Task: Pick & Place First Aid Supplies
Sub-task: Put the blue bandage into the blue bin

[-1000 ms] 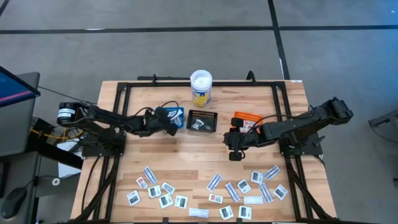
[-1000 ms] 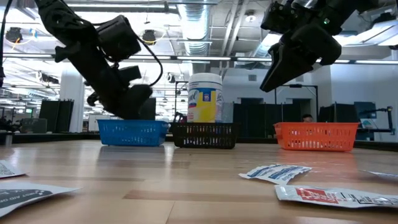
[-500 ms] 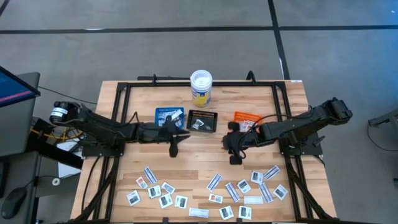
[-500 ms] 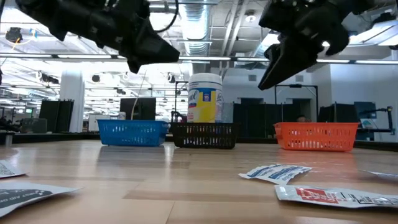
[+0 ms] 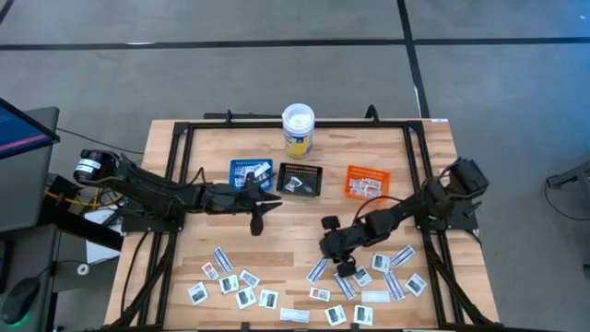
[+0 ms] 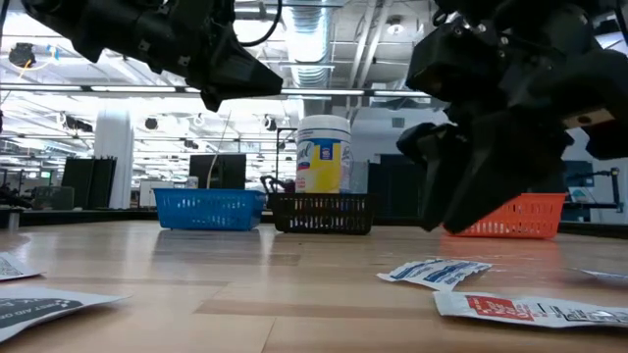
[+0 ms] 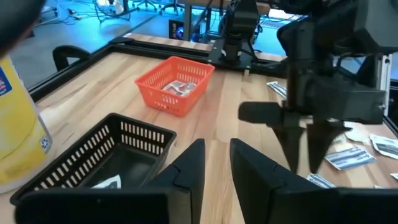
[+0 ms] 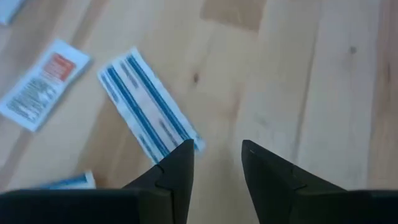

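The first aid supplies are small flat paper packets lying on the near part of the table in two clusters, left (image 5: 230, 281) and right (image 5: 373, 281). My right gripper (image 5: 343, 266) is open and hovers low over the right cluster. A white-and-blue strip packet (image 8: 149, 112) lies flat just ahead of its fingertips (image 8: 217, 155), and a red-marked packet (image 8: 43, 84) lies farther off. My left gripper (image 5: 263, 205) is open and empty, raised above the table's middle, just nearer than the blue tray (image 5: 251, 171).
Three small trays stand in a row at the table's middle: blue, black (image 5: 300, 179) and orange (image 5: 367, 181); all three hold a few packets. A white-lidded, yellow-labelled tub (image 5: 298, 130) stands behind them. Bare wood lies between trays and packets.
My right gripper has swung from beside the orange tray toward the near edge and leftward, coming down over the right packet cluster. My left gripper rose out of the blue tray and drew toward the near edge, then held still.
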Tool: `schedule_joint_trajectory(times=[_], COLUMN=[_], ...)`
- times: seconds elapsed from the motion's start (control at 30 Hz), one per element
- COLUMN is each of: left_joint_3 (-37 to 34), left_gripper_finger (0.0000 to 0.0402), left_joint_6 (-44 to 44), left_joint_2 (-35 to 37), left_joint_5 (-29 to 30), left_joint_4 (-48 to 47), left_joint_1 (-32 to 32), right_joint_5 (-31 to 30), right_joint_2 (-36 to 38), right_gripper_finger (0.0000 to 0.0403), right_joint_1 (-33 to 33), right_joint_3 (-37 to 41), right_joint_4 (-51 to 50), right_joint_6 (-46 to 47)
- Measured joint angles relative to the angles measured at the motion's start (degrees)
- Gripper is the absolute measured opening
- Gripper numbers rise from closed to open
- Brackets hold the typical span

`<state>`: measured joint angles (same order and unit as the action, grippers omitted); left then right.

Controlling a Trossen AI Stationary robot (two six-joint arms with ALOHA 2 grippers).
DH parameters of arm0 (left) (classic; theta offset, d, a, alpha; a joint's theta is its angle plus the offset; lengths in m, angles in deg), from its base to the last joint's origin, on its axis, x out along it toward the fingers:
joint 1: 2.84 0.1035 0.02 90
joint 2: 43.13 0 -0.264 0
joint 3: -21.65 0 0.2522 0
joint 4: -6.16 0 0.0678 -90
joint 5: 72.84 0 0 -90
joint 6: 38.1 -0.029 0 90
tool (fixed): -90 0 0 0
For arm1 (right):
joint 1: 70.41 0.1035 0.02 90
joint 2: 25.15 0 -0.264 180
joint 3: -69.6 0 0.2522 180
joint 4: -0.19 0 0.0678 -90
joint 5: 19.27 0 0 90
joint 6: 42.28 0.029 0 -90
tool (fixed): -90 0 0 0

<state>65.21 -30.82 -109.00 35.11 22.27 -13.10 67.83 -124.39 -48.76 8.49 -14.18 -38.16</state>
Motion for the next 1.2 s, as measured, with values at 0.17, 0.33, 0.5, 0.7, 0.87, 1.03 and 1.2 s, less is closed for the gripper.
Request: schedule_joint_trajectory(times=[0.17, 0.33, 0.5, 0.7, 0.87, 1.03, 1.2], left_joint_3=[0.0, 0.0, 0.0, 0.0, 0.0, 0.0, 0.0], left_gripper_finger=[0.0076, 0.0076, 0.0076, 0.0076, 0.0076, 0.0076, 0.0076], left_joint_6=[0.4, 0.4, 0.4, 0.5, 0.5, 0.5, 0.5], left_joint_2=[0.0, 0.0, 0.0, 0.0, 0.0, 0.0, 0.0], left_joint_5=[0.0, 0.0, 0.0, 0.0, 0.0, 0.0, 0.0], left_joint_4=[0.2, 0.2, 0.2, 0.2, 0.2, 0.1, 0.1], left_joint_1=[0.1, 0.1, 0.1, 0.1, 0.1, 0.1, 0.1], right_joint_5=[1.1, 4.5, 4.6, 9.7, 11.2, 7.8, -3.0], right_joint_2=[-1.3, -1.3, -1.9, -6.8, -8.0, -8.4, -8.6], right_gripper_finger=[0.0128, 0.0128, 0.0128, 0.0128, 0.0122, 0.0099, 0.0072], right_joint_1=[0.5, 0.1, -0.1, -1.3, -3.5, -4.0, -4.1], right_joint_3=[-0.7, -0.7, -0.7, -0.9, -1.1, -1.2, -1.0], right_joint_4=[1.3, 1.1, 1.9, 8.1, 8.3, 4.7, 4.3], right_joint_6=[-2.4, -5.6, -6.2, -6.4, -7.8, -12.2, -12.2])
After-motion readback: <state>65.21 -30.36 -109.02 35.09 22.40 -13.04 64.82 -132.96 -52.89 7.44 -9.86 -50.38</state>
